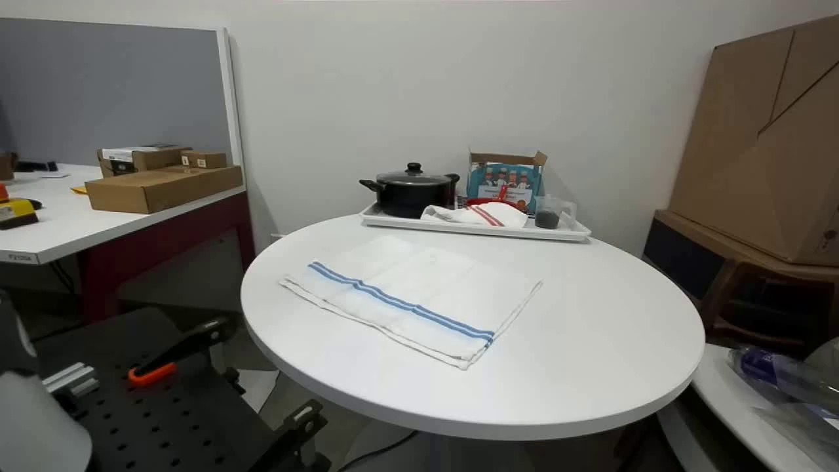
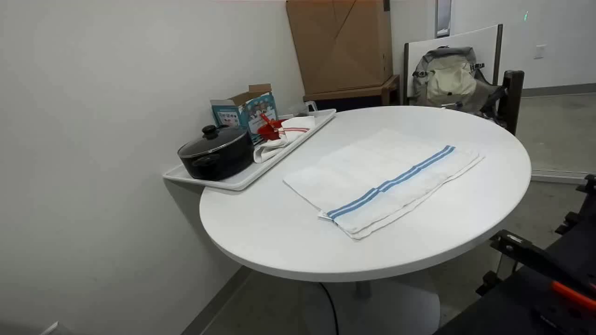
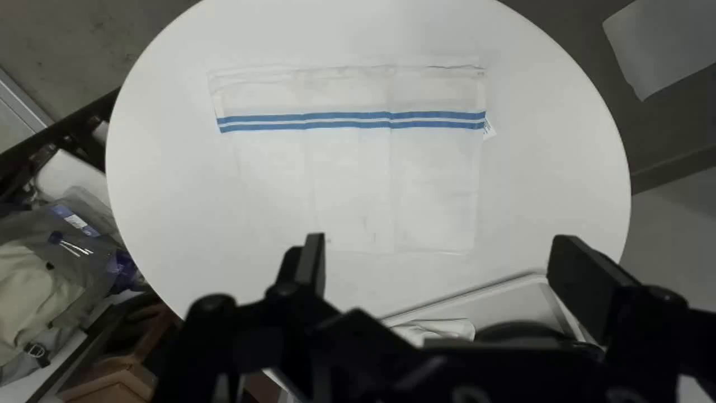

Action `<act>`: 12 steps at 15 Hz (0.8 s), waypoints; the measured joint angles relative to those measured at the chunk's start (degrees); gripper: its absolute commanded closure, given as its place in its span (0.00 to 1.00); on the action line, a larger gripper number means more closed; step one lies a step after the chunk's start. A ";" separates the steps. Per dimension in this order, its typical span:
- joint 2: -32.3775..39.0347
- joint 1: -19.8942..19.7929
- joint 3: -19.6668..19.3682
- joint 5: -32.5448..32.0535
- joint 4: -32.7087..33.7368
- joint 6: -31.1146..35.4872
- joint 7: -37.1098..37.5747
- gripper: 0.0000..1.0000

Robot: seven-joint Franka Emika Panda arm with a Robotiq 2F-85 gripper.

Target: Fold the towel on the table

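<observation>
White cloth towel with 2 blue stripes lies flat on a round white table, its layered edges offset. Near the wall, apart from the towel, a white tray juts past the table's rim; it carries a black lidded pot, a red-striped cloth, an open blue box, a red dish and a clear cup. In the wrist view, the gripper has its fingers spread wide, and its body hides part of the tray. In an exterior view, a large cardboard box and a grey backpack show beyond the table.
</observation>
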 measured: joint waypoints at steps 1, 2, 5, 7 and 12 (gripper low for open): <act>-0.01 0.00 0.00 0.00 0.05 0.04 0.00 0.00; -0.02 0.00 0.00 0.00 0.08 0.04 0.00 0.00; -0.02 0.00 0.00 0.00 0.09 0.05 0.00 0.00; 0.00 -0.19 -0.15 -0.07 -0.02 0.05 0.14 0.00; 0.84 -4.13 -6.20 -0.46 -3.07 0.99 -0.59 0.00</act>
